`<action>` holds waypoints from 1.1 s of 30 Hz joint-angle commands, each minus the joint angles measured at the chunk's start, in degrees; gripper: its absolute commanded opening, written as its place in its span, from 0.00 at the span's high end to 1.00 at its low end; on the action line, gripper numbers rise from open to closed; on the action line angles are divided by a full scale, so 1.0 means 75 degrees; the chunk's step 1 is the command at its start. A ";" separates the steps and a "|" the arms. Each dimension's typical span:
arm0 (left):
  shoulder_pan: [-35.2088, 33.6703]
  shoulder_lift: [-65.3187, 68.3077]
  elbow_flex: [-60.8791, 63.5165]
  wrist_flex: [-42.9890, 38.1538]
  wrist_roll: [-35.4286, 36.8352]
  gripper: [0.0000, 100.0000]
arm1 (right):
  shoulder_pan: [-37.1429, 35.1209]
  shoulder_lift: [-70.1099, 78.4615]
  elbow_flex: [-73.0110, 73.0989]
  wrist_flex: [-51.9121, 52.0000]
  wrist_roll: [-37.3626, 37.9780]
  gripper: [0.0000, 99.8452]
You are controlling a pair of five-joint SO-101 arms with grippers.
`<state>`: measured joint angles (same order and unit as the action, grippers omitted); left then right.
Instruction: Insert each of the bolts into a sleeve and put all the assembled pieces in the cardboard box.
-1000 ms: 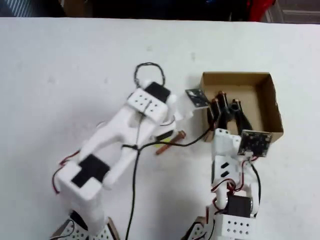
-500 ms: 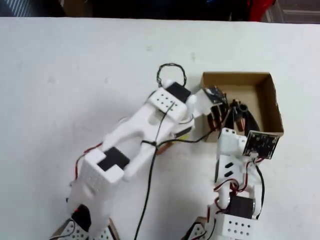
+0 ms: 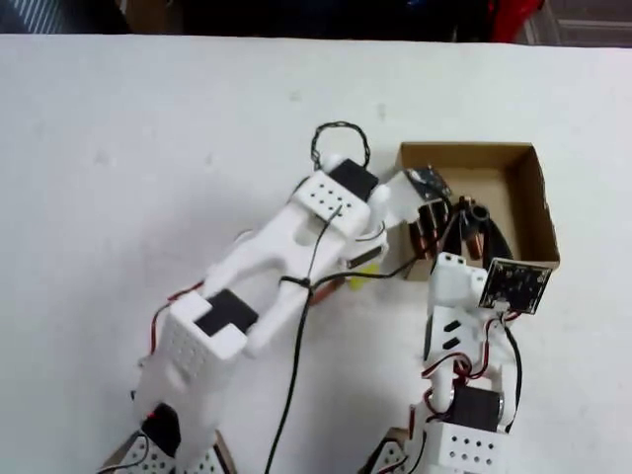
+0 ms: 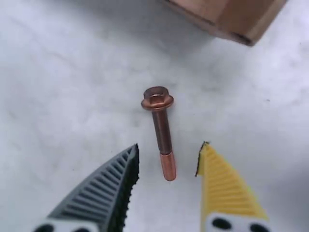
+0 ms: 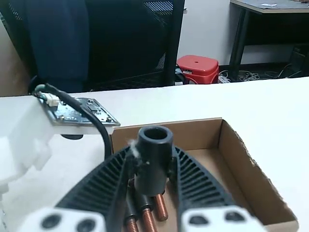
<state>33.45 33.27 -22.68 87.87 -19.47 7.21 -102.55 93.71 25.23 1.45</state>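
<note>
A copper bolt (image 4: 161, 130) lies on the white table, its shank between the grey and yellow fingers of my open left gripper (image 4: 169, 147), which touch nothing. In the high view that gripper (image 3: 363, 269) sits just left of the cardboard box (image 3: 528, 188), and the arm hides most of the bolt. My right gripper (image 5: 153, 159) is shut on a black sleeve (image 5: 154, 157), held upright over the box (image 5: 241, 159). The sleeve (image 3: 474, 212) hangs above the box's near left part. Copper bolt ends (image 5: 145, 217) of pieces in the box show below it, also seen as dark-and-copper pieces (image 3: 425, 232).
The left arm's camera board (image 3: 427, 181) and its black cable (image 3: 336, 133) overhang the box's left wall. A box corner (image 4: 227, 14) lies beyond the bolt's head. The two arms stand close together at the box; open table stretches left and far.
The left arm has swung right toward the box and now covers the bolt on the table. The right gripper has kept the sleeve over the box, shifting only slightly.
</note>
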 commanded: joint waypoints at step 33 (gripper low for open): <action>0.0404 0.0381 0.1547 -0.2649 0.0551 0.78 | 0.0076 -0.0100 -0.0434 -0.0205 -0.0152 0.98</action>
<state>35.74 35.56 -10.73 69.93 -15.96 7.21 -102.55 93.71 25.23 1.45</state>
